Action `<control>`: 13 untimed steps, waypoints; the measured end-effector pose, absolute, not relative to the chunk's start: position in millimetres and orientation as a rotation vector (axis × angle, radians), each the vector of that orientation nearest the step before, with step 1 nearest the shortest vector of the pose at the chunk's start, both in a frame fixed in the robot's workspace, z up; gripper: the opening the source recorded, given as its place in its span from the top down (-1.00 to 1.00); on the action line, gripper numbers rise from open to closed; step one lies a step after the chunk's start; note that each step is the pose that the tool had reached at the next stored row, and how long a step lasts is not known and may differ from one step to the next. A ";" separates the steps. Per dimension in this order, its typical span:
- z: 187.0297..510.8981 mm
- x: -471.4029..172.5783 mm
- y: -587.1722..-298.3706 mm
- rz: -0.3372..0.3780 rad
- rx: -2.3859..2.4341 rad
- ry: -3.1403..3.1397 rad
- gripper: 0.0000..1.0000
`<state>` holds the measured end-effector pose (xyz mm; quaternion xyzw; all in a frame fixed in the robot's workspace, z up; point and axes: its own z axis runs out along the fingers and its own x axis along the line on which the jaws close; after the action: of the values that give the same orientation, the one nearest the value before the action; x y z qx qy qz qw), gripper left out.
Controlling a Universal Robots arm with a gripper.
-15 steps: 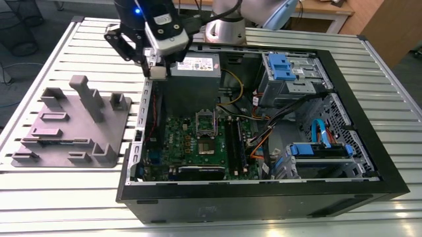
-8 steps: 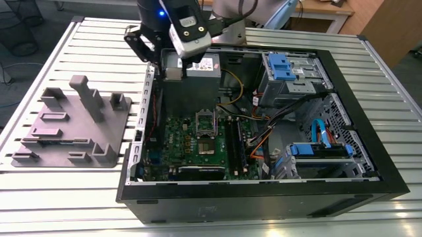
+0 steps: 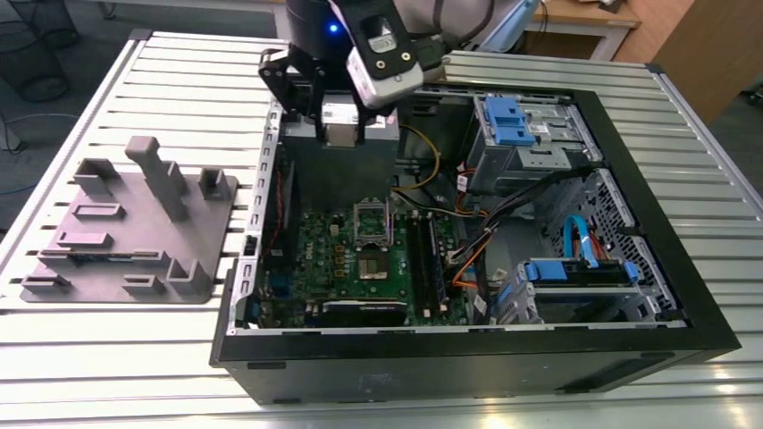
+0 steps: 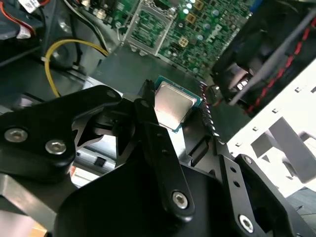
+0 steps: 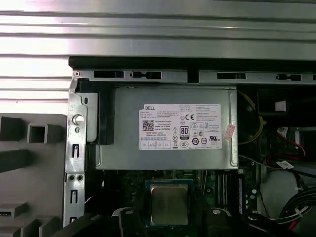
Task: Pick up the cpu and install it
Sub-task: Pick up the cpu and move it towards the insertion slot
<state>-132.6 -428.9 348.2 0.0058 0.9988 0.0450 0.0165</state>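
The cpu [image 4: 173, 104], a small square chip with a silver-grey top and a thin green edge, sits between the black fingers of my gripper [image 4: 177, 111], which is shut on it. In the first wrist view the cpu [image 5: 169, 203] hangs just past the edge of the grey power supply [image 5: 173, 128], over the green motherboard. In the exterior view my gripper [image 3: 342, 127] hovers over the far end of the open computer case, above the power supply. The socket [image 3: 373, 264] lies further along the motherboard, its hinged metal frame [image 3: 371, 217] standing open.
The black computer case [image 3: 644, 223] lies open on a slatted metal table [image 3: 179, 71]. Blue drive bays [image 3: 515, 121], cables and a yellow wire [image 4: 59, 52] crowd the case's side at the exterior view's right. A grey fixture tray [image 3: 131, 223] with upright blocks stands at the exterior view's left.
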 end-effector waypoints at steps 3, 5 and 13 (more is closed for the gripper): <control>348.0 -129.1 -429.0 0.140 0.018 3.105 0.06; 348.0 -128.4 -428.9 0.140 0.018 3.105 0.06; 346.4 -127.8 -430.6 0.140 0.018 3.105 0.06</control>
<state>-127.8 -430.6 346.4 0.0057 0.9988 0.0450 0.0165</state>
